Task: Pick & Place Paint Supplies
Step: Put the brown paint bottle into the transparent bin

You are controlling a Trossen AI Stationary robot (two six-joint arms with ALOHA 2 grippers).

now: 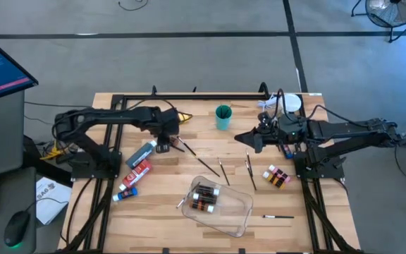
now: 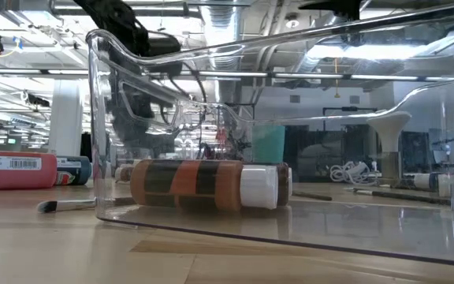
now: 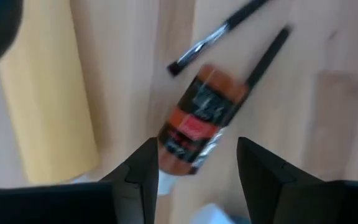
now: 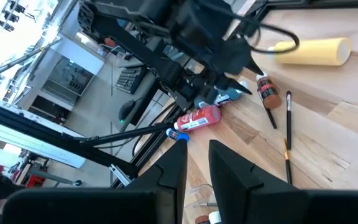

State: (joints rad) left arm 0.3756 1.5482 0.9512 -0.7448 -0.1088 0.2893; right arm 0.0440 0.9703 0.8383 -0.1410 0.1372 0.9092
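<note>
Tray (image 1: pixel 242 212) holds brown paint bottles (image 1: pixel 204 198), lying flat.

- The left arm's dark claw (image 1: pixel 166 143) hangs over the wooden slatted table (image 1: pixel 168 212), beside a grey paint tube (image 1: pixel 141 154).
- The right arm's dark claw (image 1: pixel 249 139) is raised near the teal cup (image 1: pixel 223 117).
- The clear rectangular plastic tray (image 1: pixel 225 214) holds small brown bottles (image 1: pixel 205 198).
- Thin dark-handled brushes (image 1: pixel 222 168) lie between them.

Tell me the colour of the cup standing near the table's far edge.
Teal. The cup shows best in the high view, upright between the two arms.
</note>
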